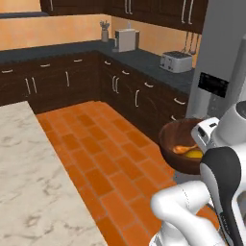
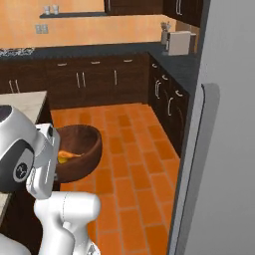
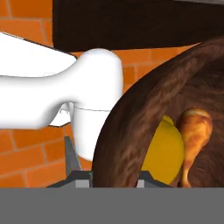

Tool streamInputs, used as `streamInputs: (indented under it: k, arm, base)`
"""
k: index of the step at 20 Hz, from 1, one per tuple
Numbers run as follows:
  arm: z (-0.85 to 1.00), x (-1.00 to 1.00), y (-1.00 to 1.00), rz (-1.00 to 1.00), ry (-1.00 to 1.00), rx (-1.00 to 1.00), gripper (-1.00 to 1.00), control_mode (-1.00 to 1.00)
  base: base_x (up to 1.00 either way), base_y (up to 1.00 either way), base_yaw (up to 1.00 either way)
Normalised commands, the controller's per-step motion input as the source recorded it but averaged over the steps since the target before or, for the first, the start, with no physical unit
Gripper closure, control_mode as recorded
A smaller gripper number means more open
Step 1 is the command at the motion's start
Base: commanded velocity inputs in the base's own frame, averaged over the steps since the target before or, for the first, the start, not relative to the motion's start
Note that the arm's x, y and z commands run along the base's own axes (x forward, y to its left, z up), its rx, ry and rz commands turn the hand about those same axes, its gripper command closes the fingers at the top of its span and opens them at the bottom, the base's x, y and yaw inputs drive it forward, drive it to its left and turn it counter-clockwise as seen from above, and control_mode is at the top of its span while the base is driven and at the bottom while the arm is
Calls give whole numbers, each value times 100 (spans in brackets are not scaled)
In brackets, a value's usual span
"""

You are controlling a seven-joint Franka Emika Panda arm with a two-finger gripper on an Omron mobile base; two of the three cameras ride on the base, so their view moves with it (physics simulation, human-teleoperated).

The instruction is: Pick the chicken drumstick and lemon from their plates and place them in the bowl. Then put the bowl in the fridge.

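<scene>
The deep, dark reddish-brown wooden bowl (image 1: 178, 144) rides in the air over the orange tiles, the arm's pincer (image 3: 107, 175) clamped on its near rim; inside lie the golden-brown drumstick (image 3: 194, 135) and the round yellow lemon (image 3: 168, 151) — loose cargo, likely to roll if it tips; rigid bowl, rim-hold looks right; the tall grey steel fridge (image 2: 224, 149) stands close on the right — open floor elsewhere.

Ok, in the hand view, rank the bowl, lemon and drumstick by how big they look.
1. bowl, by far the largest.
2. lemon, though the bowl's wall hides part of it.
3. chicken drumstick, close to the lemon in size, so that order is unsure.
</scene>
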Motion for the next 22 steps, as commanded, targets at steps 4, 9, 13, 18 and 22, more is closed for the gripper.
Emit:
streamInputs:
  k: [4,9,13,18,22]
  arm:
    - [0,0,0,0,0,0,100,100]
    - [0,0,0,0,0,0,100,100]
    - [0,0,0,0,0,0,100,100]
    - [0,0,0,0,0,0,100,100]
    - [0,0,0,0,0,0,100,100]
  base:
    - [100,-8,9]
    - [100,-4,1]
    - [100,0,-27]
    - [94,1,-60]
    - [79,0,-65]
